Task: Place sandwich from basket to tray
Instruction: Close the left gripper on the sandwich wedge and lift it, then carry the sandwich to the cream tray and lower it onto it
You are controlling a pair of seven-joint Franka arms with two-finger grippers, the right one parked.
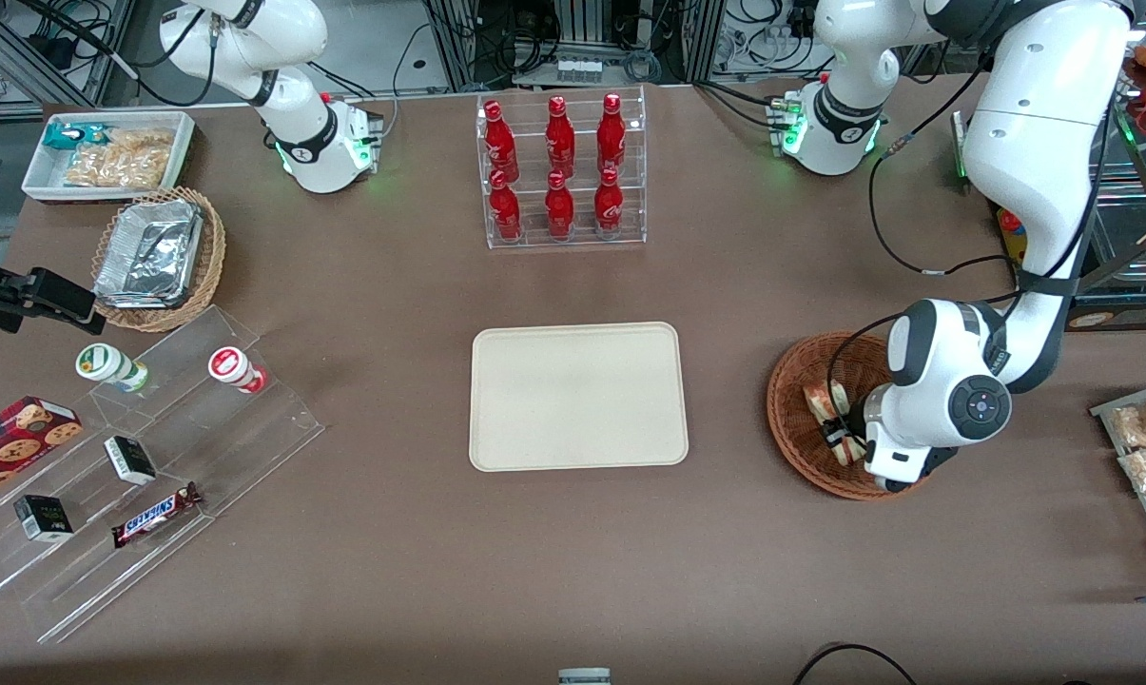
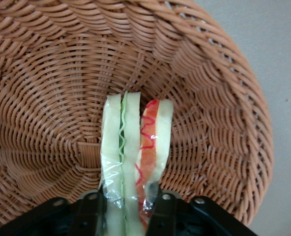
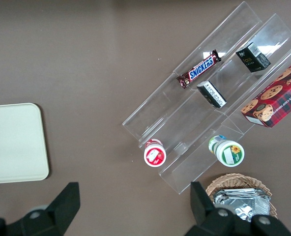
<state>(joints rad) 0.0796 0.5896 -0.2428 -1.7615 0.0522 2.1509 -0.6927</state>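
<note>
Down in the basket (image 1: pixel 793 409), toward the working arm's end of the table, the gripper (image 1: pixel 844 440) is lowered over the sandwich (image 1: pixel 827 403). From the wrist camera the two black fingers (image 2: pixel 89 212) stand one on each side of the sandwich (image 2: pixel 135 157), narrow and pressed against its clear wrap, so the gripper (image 2: pixel 127 216) is clamped on the wedge. The sandwich lies on the woven floor of the basket (image 2: pixel 47 123), its bread slices on edge, with a green filling layer between one pair of slices and a red one between the other. In the front camera a pale piece also shows in the basket just beside the fingers, though whether it is part of the same sandwich or a second one cannot be told. The tray (image 1: pixel 577 395) sits at the middle of the table, well apart from the basket, plain and cream-coloured. Farther from the front camera than the tray stands a clear rack of red bottles (image 1: pixel 560 168). Toward the parked arm's end lie a lighter wicker basket with a foil container (image 1: pixel 154 255), a white bin of snacks (image 1: pixel 108 155) and a clear stepped display (image 1: pixel 145 466) carrying a Snickers bar (image 1: pixel 157 514).
</note>
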